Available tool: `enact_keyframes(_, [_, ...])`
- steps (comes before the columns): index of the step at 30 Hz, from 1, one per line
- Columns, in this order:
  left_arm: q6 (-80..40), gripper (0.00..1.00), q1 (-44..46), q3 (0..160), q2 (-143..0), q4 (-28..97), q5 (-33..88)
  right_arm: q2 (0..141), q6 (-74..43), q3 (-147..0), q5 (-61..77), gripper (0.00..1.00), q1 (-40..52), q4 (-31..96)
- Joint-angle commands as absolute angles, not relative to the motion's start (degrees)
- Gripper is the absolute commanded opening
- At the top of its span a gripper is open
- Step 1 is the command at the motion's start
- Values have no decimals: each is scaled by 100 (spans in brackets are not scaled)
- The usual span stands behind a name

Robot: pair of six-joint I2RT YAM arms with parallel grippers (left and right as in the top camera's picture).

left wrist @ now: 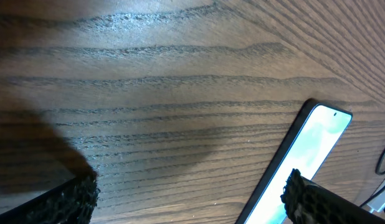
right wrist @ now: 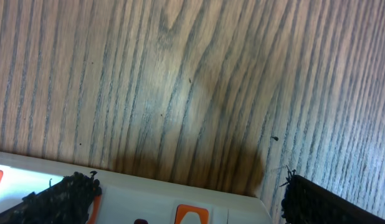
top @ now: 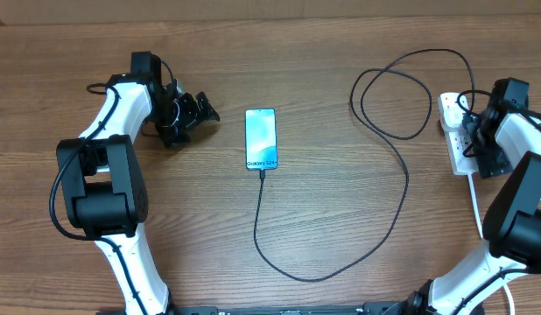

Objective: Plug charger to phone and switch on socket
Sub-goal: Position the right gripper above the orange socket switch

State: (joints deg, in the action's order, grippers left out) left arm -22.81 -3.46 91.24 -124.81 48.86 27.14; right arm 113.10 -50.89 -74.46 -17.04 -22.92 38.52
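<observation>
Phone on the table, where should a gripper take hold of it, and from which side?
Grip the phone across its two long edges, around mid-length, coming straight down from above. It lies flat, screen up, so only the thin sides offer the jaws a hold, and its width is the shorter span. Stay off the near short end, where the charger cable meets it.

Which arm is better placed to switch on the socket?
Right. The right fingers hang open directly over the socket; the left fingers sit beside the phone, far from it.
</observation>
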Motion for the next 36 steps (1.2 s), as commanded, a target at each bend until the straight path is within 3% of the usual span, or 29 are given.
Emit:
enact_keyframes(1, [-2274,100,-381,8903,-12814,4858,2053,11426,-4875,-7419,-1275,100,-2226,3769])
enact_keyframes(25, [-2274,100,-381,8903,-12814,4858,2053,11426,-4792,-7419,-1354,100,-2226,3190])
enact_keyframes(36, [-2274,99,-381,8903,-12814,4856,2053,11426,-4733,-7419,-1205,100,-2226,3494])
